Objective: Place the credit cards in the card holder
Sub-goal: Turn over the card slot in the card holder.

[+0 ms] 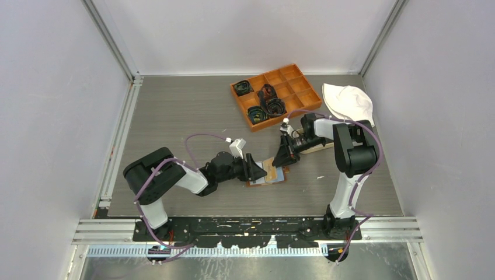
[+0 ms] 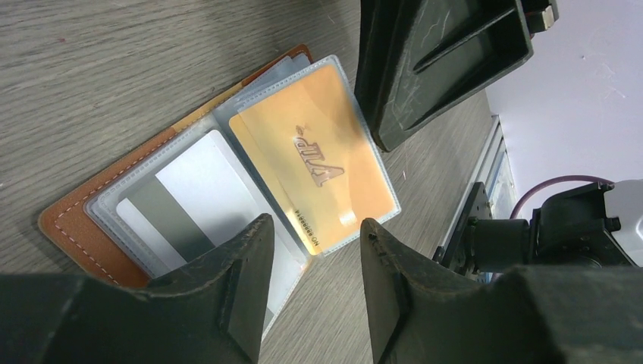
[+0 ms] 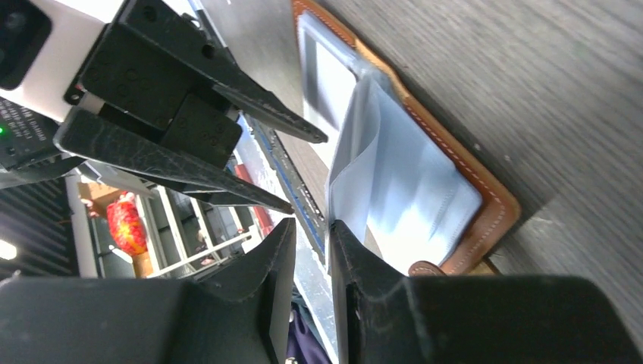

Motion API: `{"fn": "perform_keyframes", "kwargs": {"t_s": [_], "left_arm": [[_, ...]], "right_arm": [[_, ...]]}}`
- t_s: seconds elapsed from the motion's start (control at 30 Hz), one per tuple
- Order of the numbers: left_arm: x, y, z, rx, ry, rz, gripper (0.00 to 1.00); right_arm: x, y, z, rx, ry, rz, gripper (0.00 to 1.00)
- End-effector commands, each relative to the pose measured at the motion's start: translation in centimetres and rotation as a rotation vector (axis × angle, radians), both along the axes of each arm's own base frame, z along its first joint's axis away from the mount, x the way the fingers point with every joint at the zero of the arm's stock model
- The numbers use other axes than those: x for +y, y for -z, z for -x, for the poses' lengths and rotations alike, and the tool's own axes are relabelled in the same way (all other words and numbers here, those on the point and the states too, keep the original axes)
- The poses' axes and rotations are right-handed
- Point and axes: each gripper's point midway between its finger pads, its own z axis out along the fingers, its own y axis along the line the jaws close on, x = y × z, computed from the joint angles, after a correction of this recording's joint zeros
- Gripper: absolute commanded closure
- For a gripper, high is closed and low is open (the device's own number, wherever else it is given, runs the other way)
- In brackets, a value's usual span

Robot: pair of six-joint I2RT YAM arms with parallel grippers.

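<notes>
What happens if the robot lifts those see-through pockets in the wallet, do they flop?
Probably floppy: one clear pocket bends up off the brown card holder instead of lying straight. A pocket with the gold card inside is likely stiffer, since that card looks flat and rigid. The shiny plastic may be slippery to pinch.

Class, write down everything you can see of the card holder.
The card holder is brown leather with pale stitching, lying open on the table. Clear plastic sleeves inside hold a gold card and a white card. One sleeve curls up to the right gripper; a grip is unclear.
</notes>
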Motion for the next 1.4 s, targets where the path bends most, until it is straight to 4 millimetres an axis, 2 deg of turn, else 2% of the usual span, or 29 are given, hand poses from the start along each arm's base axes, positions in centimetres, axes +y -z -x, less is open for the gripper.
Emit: {"fn": "perform_keyframes", "kwargs": {"t_s": [0.0, 0.27, 0.67, 0.87, 1.2, 1.37], "left_arm": [[-0.5, -1.9, -0.5, -0.058, 0.006, 0.039, 0.52], [-0.2, -2.3, -0.2, -0.068, 0.019, 0.046, 0.45], [0.7, -3.3, 0.5, -0.095, 0.024, 0.06, 0.33], [0.8, -3.5, 0.6, -0.095, 0.024, 0.058, 0.31], [1.8, -2.6, 0.3, -0.054, -0.023, -0.014, 0.28], [2.7, -2.1, 0.1, -0.027, -0.058, -0.078, 0.31]], "right_arm": [[0.9, -2.3, -0.5, -0.002, 0.0, -0.121, 0.71], [1.4, -2.5, -0.6, 0.009, 0.006, -0.158, 0.69], [3.0, -1.8, 0.1, 0.042, -0.028, -0.175, 0.67], [3.8, -1.4, 0.3, 0.067, -0.038, -0.172, 0.67], [4.3, -0.9, 0.5, 0.082, -0.051, -0.162, 0.62], [4.2, -0.5, 0.4, 0.073, -0.049, -0.137, 0.62]]}}
